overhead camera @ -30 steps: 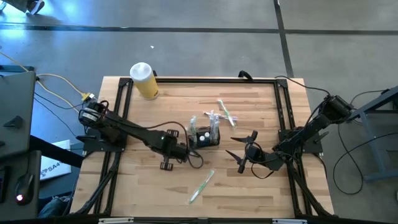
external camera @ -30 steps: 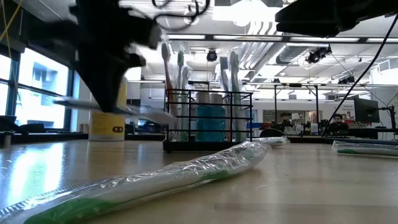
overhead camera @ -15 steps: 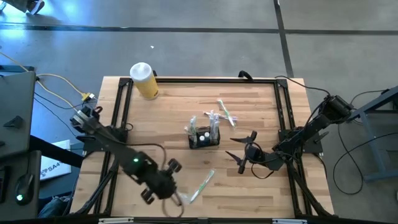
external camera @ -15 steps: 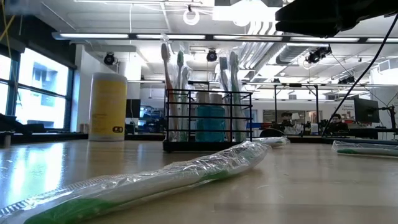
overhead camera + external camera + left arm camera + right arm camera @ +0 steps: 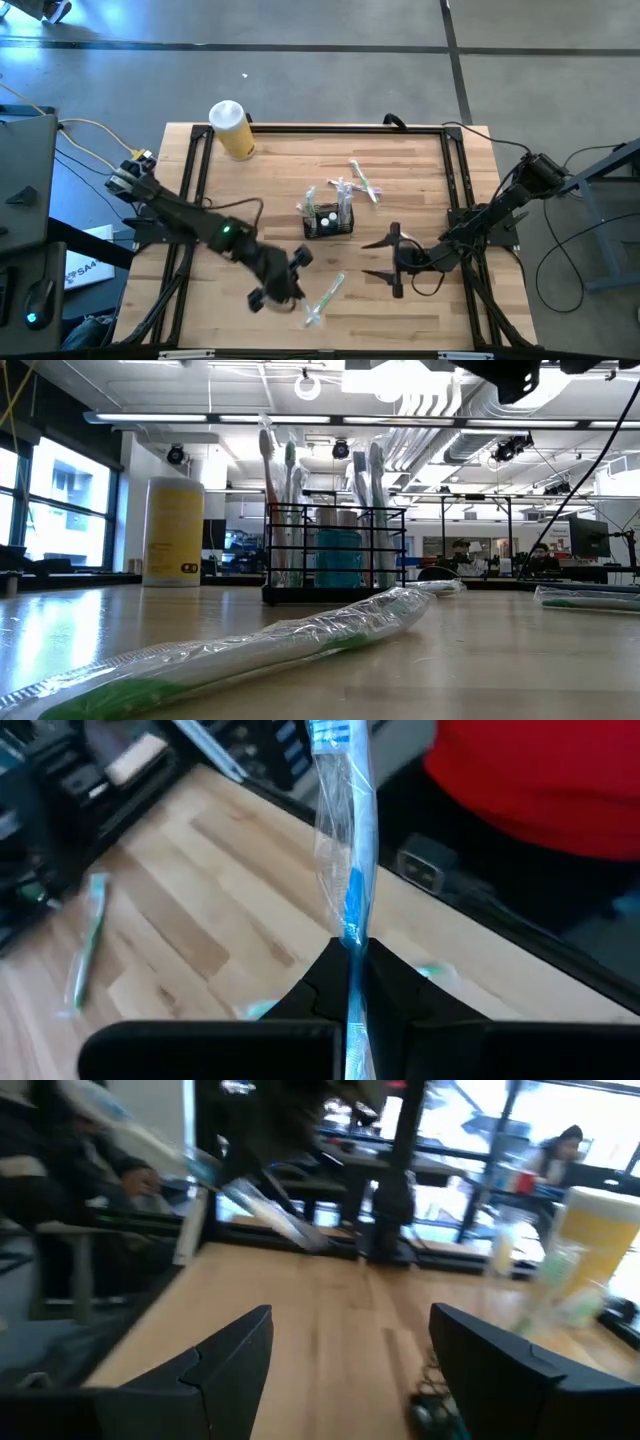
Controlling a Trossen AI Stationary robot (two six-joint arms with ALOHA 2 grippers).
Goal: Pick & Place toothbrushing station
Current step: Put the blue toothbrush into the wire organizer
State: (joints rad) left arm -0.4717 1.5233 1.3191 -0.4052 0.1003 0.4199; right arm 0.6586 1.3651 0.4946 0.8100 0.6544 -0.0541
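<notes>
The left tool pinches a wrapped blue toothbrush (plastic sleeve on). The mesh caddy stands just beyond it, between both tools; the right tool gapes wide, empty.

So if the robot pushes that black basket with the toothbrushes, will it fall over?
Maybe. The caddy is thin wire mesh, so probably light, and the toothbrushes stand well above its rim, which would make it top-heavy. Its flat base rests on the table, so a low push would more likely slide it than tip it.
</notes>
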